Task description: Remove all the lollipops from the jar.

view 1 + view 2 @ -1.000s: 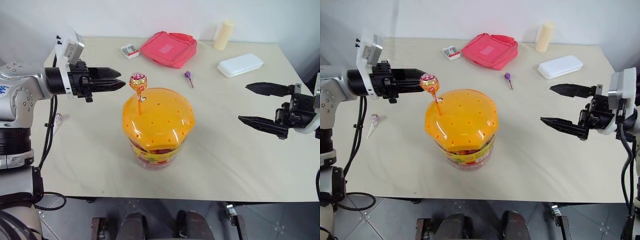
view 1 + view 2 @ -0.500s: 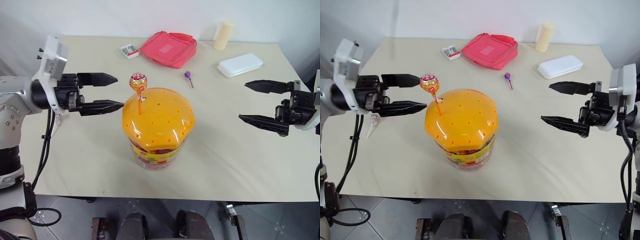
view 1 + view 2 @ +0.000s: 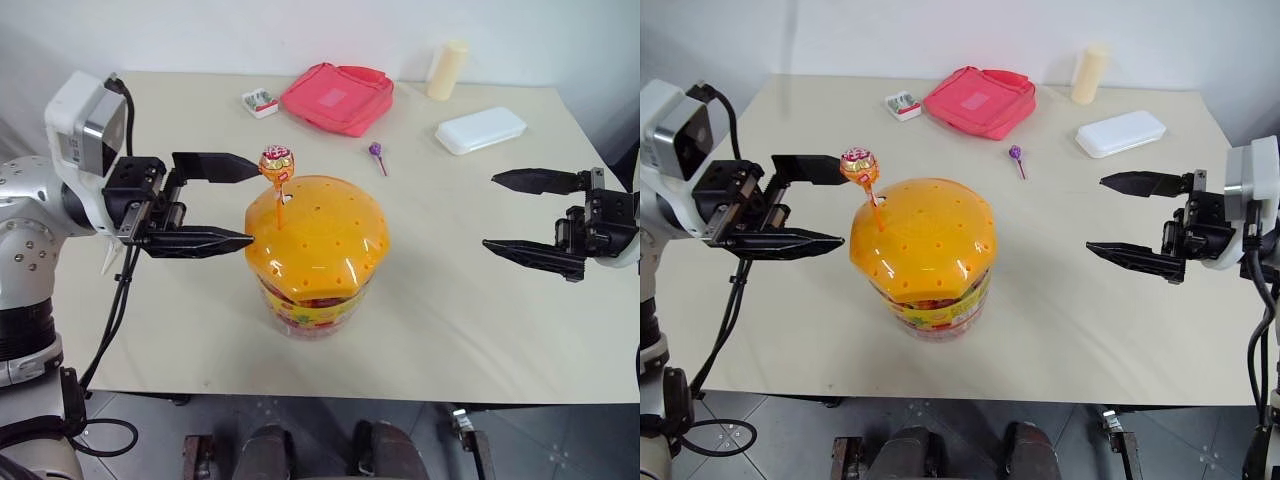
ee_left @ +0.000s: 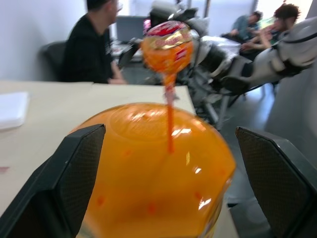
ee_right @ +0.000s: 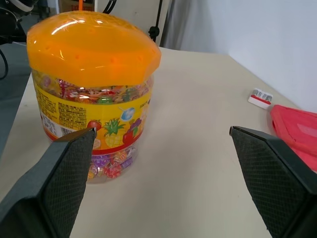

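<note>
Lollipop left in jar: your target, the orange-gold lollipop (image 3: 277, 163), stands with its stick pushed into a hole in the orange lid of the jar (image 3: 316, 250), mid-counter (image 3: 450, 300).
Long axis: stick near upright, head on top, leaning slightly toward your left side.
Direction from jaws: the head lies straight off the tips of the left gripper (image 3: 238, 203), just beyond them, roughly level with the upper finger.
Nearer arm: the left by far; the right gripper (image 3: 517, 214) hangs well apart on the jar's other side.
Jaws: both pairs spread wide, holding nothing.
Already out: purple lollipop (image 3: 376, 152) lying on the counter beyond the jar.
Change from a second ago: left jaws were shut beside the head; now they gape and point towards the lollipop. Right arm unchanged.
Judgement: you'd bracket the stick below the head, then lift straight up.
</note>
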{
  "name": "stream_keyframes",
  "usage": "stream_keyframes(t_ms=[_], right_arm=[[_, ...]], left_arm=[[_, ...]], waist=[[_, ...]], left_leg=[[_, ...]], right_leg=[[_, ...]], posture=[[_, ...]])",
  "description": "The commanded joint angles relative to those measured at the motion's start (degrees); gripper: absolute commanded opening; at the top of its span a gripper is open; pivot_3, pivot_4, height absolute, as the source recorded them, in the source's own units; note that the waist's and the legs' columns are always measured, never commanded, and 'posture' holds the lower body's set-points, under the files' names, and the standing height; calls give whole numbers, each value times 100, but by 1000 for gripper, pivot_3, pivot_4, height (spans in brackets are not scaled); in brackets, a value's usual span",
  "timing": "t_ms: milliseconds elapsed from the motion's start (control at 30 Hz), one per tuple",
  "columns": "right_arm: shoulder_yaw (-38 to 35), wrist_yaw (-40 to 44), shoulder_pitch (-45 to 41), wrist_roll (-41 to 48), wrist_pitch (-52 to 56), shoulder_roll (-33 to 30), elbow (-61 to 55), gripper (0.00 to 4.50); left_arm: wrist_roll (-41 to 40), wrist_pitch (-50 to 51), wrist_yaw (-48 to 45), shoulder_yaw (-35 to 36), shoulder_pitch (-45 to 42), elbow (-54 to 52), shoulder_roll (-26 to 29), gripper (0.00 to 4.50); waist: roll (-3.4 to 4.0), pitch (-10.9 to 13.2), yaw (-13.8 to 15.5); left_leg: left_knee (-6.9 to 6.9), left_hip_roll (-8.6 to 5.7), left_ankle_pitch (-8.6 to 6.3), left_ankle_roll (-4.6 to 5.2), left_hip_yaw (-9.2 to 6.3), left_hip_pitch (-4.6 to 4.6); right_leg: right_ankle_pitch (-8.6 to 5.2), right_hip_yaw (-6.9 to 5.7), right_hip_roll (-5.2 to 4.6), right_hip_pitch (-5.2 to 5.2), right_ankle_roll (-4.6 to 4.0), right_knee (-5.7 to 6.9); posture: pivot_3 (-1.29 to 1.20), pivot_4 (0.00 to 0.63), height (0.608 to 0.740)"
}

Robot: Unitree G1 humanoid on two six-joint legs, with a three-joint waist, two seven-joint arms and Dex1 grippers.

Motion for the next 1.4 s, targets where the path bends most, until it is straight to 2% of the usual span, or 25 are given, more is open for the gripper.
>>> stream_keyframes(t_ms=[33,133,233,400,667,933,1067,1300,1400], right_arm=[[-318,-140,98,122,-25,-63,-302,4500],[-433,-255,256,145,0,-69,-433,4500],[-574,-344,446,176,19,-67,-565,4500],[-730,-468,655,241,50,-88,-728,4500],[-816,-544,753,298,66,-107,-804,4500],[-706,-504,624,230,19,-99,-663,4500],[-606,-453,486,192,2,-92,-562,4500],[-321,-193,114,94,-47,-119,-219,4500],[-159,-105,-86,16,-91,-110,-41,4500]], left_arm=[[-130,-158,-140,-221,-320,-6,-255,4466],[-8,-376,-286,-316,-446,182,-429,4466],[32,-483,-367,-337,-577,369,-494,3927],[45,-507,-381,-336,-761,560,-505,2288],[-85,-417,-286,-272,-992,628,-573,31],[-228,-357,153,-28,-1386,699,-707,31],[-138,-460,677,210,-1679,880,-775,31],[1403,-242,2528,13,-1819,1806,-84,31],[1877,703,3380,-142,-1768,2125,236,31]], waist=[[0,0,-2],[0,0,-25],[1,0,-30],[0,0,-32],[0,0,-21],[0,0,-25],[0,0,-30],[1,0,-39],[1,0,-37]], left_leg=[[1,-2,0,1,1,0],[0,-1,0,1,1,1],[-1,0,0,1,0,1],[-1,0,0,1,0,2],[1,0,-1,2,-1,1],[1,0,-1,2,-2,2],[1,0,-1,2,-2,2],[-5,0,-1,1,-2,8],[-5,-1,-1,1,1,8]], right_leg=[[0,2,-1,0,0,1],[0,1,0,0,0,1],[0,0,2,0,0,1],[0,1,2,0,0,0],[0,1,1,1,0,0],[0,1,1,1,0,0],[0,1,1,1,0,1],[0,2,2,2,0,1],[0,2,2,1,0,0]], posture=[[0,150,740],[0,150,740],[0,150,740],[0,150,740],[0,150,740],[0,150,740],[0,150,740],[0,150,740],[0,150,740]])
